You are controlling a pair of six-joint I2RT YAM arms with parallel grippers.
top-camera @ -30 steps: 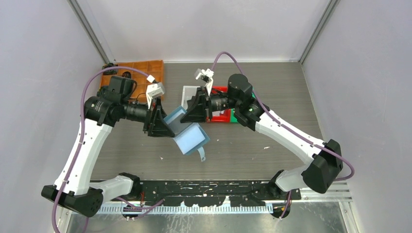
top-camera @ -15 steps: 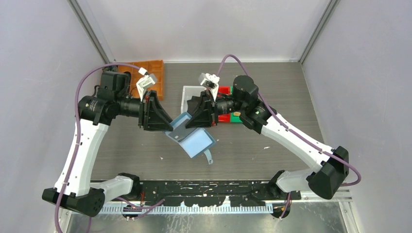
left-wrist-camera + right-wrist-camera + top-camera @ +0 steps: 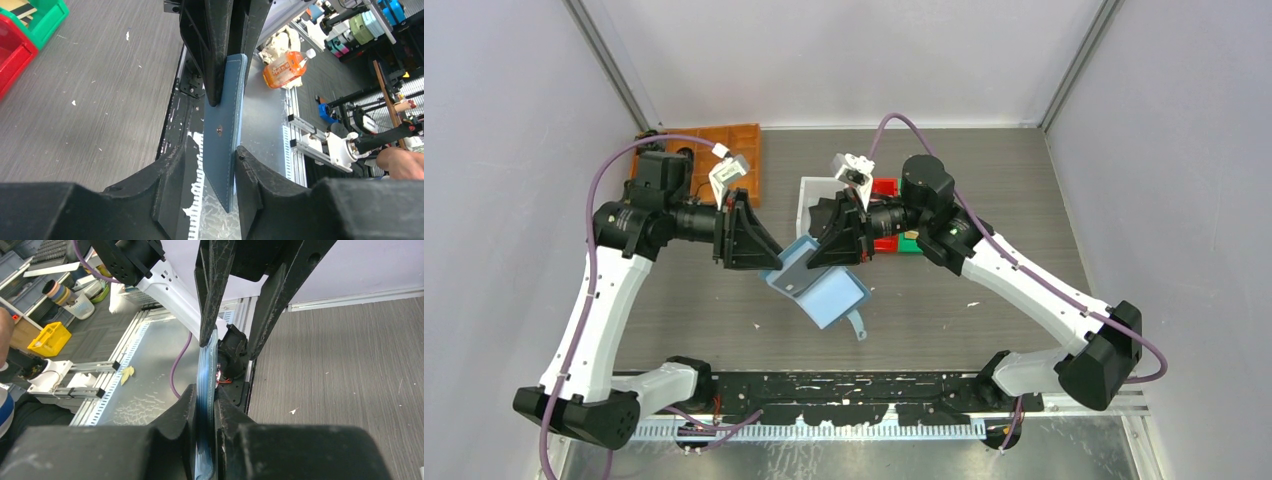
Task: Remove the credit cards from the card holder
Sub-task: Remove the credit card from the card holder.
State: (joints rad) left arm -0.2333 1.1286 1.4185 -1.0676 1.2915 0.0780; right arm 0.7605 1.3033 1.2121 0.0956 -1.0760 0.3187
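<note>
Holder [image 3: 832,297] aloft, spread open, between both arms

Holder hangs above the table [image 3: 1024,200], near the middle of the scene, with nothing under it. It is tilted, its pale blue inside facing up in the top view. A thin strap [image 3: 857,325] trails from its near right edge.

Left gripper [image 3: 774,262] reaches in from the left and straddles the holder's left panel. In the left wrist view this panel stands edge-on between the fingers [image 3: 172,172], teal outside showing, with a small stud [image 3: 218,130] on it. One finger lies against the panel; a gap shows on the other side. The jaws are thus part-open around it, not pressed onto it.

Right gripper [image 3: 812,260] comes in from the right and meets the holder just beside the left one. In the right wrist view its fingers [image 3: 227,412] stand narrow, pinched tight on a thin pale blue edge of the holder, with no gap on either side. The two grippers are tip to tip, nearly touching.

Behind them, a white bin [image 3: 809,195] sits on the table, with a red bin [image 3: 884,187] and a green bin [image 3: 911,245] just to its right. An orange tray [image 3: 746,140] lies in the far left corner, well apart from the holder.
</note>
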